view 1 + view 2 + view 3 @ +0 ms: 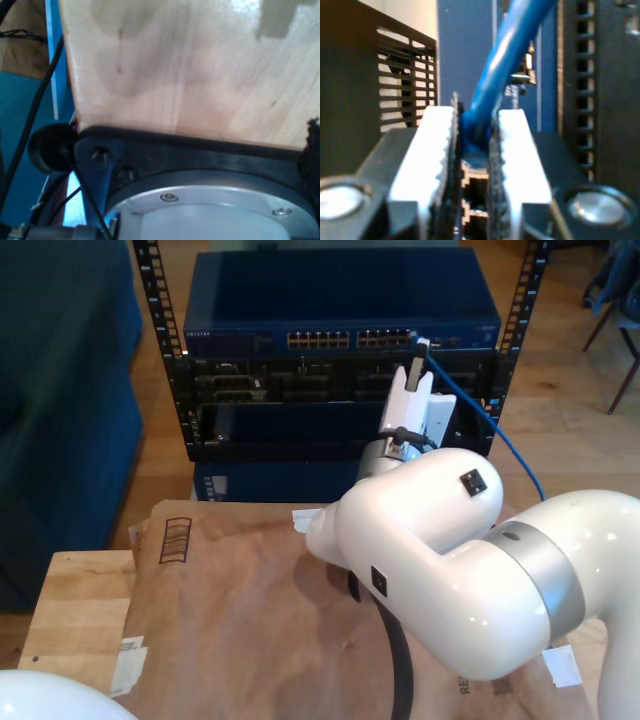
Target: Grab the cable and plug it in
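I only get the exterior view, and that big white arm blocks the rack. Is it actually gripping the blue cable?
Observer: Yes. The second wrist view shows my second gripper pinching the cable between two white toothed fingers.
Operator: Any socket near it?
Observer: Open ports show just past the cable's end, between the fingers.
Operator: And the other camera?
Observer: The first wrist view faces a pale wooden board meeting a black plate, with dark cables beside them.
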Robot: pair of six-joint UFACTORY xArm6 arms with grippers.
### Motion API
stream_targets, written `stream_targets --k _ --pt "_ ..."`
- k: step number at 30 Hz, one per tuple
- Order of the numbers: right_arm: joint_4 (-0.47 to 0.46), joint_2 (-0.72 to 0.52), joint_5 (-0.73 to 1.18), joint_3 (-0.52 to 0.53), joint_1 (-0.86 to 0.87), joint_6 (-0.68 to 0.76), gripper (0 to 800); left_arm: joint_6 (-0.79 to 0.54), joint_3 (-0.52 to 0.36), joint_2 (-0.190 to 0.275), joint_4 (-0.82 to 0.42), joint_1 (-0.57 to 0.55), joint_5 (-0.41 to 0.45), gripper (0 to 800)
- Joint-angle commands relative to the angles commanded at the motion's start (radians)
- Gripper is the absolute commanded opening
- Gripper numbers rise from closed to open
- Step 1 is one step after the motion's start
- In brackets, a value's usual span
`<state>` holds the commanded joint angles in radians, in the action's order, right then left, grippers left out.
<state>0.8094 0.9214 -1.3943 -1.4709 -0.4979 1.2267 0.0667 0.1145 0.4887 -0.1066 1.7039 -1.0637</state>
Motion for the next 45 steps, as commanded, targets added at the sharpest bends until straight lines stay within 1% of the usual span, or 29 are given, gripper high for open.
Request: stream_targets --k 15,21,25,26,27,29,30,31,33,37,42,44,45 --pt "-0.003 -0.005 0.021 -0.005 -0.003 -0.002 0 0.000 -0.002 0.000 0.000 0.000 0.000 800" --pt "-0.003 0.015 0.043 -0.057 -0.002 -0.002 0 0.000 0.000 0.000 0.000 0.000 0.000 800" --pt "-0.003 0.018 0.041 -0.055 -0.002 0.000 0 0.000 0.000 0.000 0.000 0.000 0.000 800" --pt "-0.003 0.018 0.043 -0.054 -0.002 0.000 21 0.000 0.000 0.000 0.000 0.000 0.000 800" --pt "-0.003 0.017 0.041 -0.049 -0.003 0.003 110 0.000 0.000 0.000 0.000 0.000 0.000 800" --pt "-0.003 0.014 0.041 -0.040 -0.005 0.008 225 0.000 0.000 0.000 0.000 0.000 0.000 800" --pt "-0.003 0.009 0.044 -0.040 -0.006 0.008 267 0.000 0.000 0.000 0.000 0.000 0.000 800" --pt "0.000 0.002 0.046 -0.035 -0.006 0.008 279 0.000 0.000 0.000 0.000 0.000 0.000 800" --pt "0.014 -0.031 0.066 0.006 -0.011 0.008 298 0.000 0.000 0.000 0.000 0.000 0.000 800" --pt "0.049 -0.149 0.163 0.157 -0.037 0.009 340 0.000 -0.002 0.000 0.000 0.000 0.000 800" --pt "0.049 -0.354 0.252 0.391 -0.048 0.009 363 0.000 0.000 0.000 0.000 0.000 0.000 800" --pt "0.048 -0.442 0.328 0.471 -0.046 0.008 396 0.000 0.000 0.000 0.000 0.000 0.000 800" --pt "0.046 -0.477 0.379 0.497 -0.044 0.008 398 0.000 0.000 0.000 0.000 0.000 0.000 800"
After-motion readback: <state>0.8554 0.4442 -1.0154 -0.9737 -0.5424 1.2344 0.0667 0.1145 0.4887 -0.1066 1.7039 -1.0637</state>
